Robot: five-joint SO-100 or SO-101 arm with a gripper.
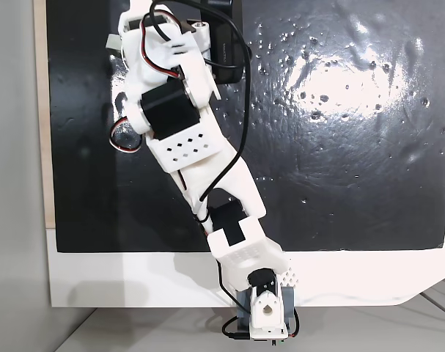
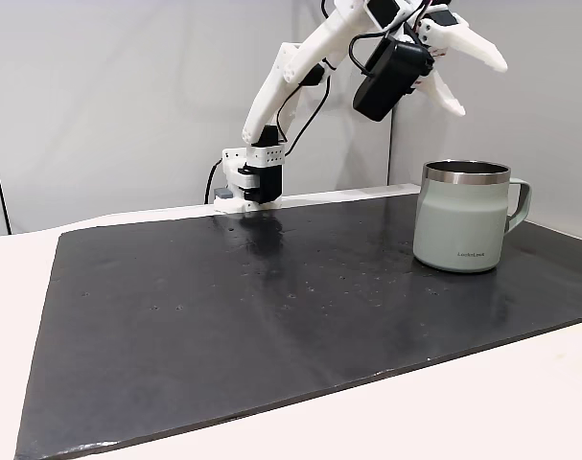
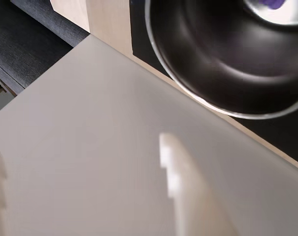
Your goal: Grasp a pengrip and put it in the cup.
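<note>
The black mat [image 2: 271, 316] covers most of the bench [image 2: 521, 393], and the white arm [image 2: 291, 77] reaches high over the grey-green cup [image 2: 463, 225], which stands at the mat's right side in a fixed view. The hand [image 2: 468, 67] hangs above the cup with its fingers spread and nothing between them. In the wrist view a purple pengrip [image 3: 272, 4] lies on the cup's steel bottom. Best lift straight up, clear of the rim. The cup's small print is unreadable.

Bright even light, glare on the black mat [image 1: 339, 81]; wrist view's foreground is blurred.
</note>
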